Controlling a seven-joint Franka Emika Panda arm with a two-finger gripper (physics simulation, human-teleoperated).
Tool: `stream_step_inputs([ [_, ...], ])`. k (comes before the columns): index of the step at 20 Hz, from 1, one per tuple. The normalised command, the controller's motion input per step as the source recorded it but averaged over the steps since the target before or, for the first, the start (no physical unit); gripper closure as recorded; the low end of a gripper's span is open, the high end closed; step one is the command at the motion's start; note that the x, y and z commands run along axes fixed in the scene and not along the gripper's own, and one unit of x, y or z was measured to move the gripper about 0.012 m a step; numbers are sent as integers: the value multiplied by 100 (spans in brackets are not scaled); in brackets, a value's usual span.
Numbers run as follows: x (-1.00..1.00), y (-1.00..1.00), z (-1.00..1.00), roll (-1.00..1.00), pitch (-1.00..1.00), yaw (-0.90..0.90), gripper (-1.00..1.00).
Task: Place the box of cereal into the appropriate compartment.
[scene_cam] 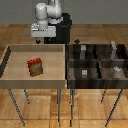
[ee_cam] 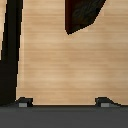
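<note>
Cereal box (scene_cam: 35, 67) stands upright on the floor of the light tray (scene_cam: 10, 62), toward the exterior view's left, apart from every wall. The gripper (scene_cam: 42, 40) hangs above the tray's far edge, well short of the box and holding nothing; how far its fingers are spread is too small to tell here. To the exterior view's right stands the dark bin (scene_cam: 71, 70) of four cells; the target cell (scene_cam: 114, 52) is the far one on the right, with a tall pale block upright in it.

In the wrist view the box (ee_cam: 82, 15) shows only as a dark red corner at the frame's edge, over pale tray floor, with a dark wall band (ee_cam: 10, 50) along one side. Two fingertips (ee_cam: 22, 102) peek in, set wide apart with nothing between them.

The step in hand looks like the approach. To do it well, bring the box to the middle of the wrist view before descending, turn the wrist so the fingers span its narrower side, and drop straight down without nudging it.
</note>
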Motion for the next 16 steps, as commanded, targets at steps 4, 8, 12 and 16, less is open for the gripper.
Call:
stream_step_inputs([
  [4, 100, 0, 0, 0, 0, 0, -100],
  [8, 100, 0, 0, 0, 0, -4, -100],
  [12, 0, 0, 0, 0, 0, -58, -100],
  [16, 0, 0, 25, 0, 0, -29, -100],
])
